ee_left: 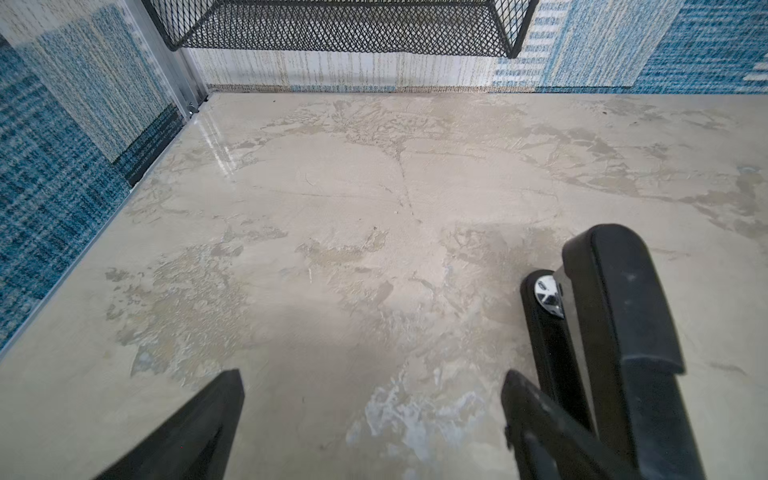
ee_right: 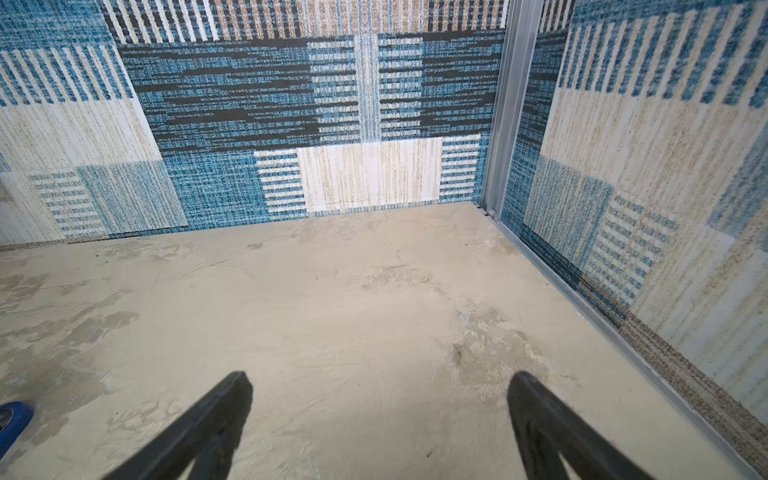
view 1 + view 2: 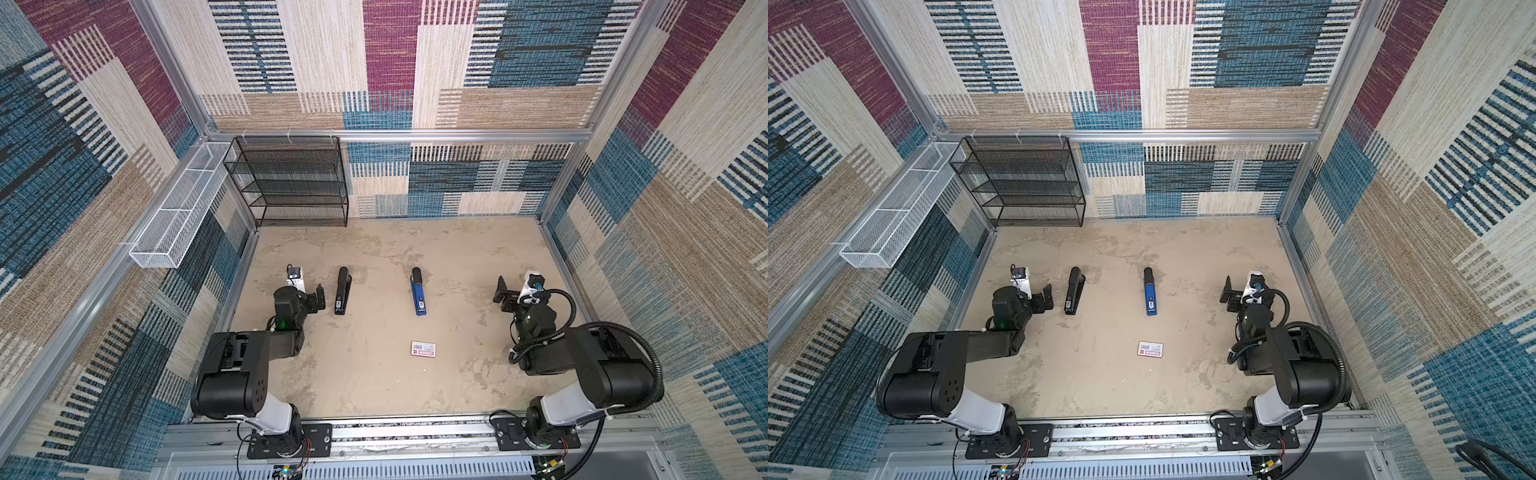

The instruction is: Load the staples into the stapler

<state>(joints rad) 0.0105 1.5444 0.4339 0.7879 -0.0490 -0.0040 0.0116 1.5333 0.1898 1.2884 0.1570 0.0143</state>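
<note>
Left gripper (image 1: 372, 386), a pair of tapered matte-black fingers (image 1: 199, 424), stands spread wide with nothing between them, low over the mottled beige, plaster-textured table (image 3: 374, 386). One finger sits just beside a long black plastic stapler (image 3: 343, 291); whether they touch cannot be told. In the left wrist view that stapler (image 1: 619, 332) shows a rounded, dusty top arm and a shiny metal rivet (image 1: 548, 295). Behind, against the far wall, stands a black wire-mesh shelf rack (image 3: 291, 183). Farther right, well apart, a blue stapler with a rounded black end (image 3: 417, 293) lies roughly parallel to the black one. Nearer the arm bases, slightly right of the blue stapler, a small flat white-and-red barcoded card box of staples (image 3: 423, 348) lies alone on the table, touching nothing. Right gripper (image 2: 380, 390) is likewise spread wide and empty, above bare table near the woven, striped right wall (image 3: 665, 249).
</note>
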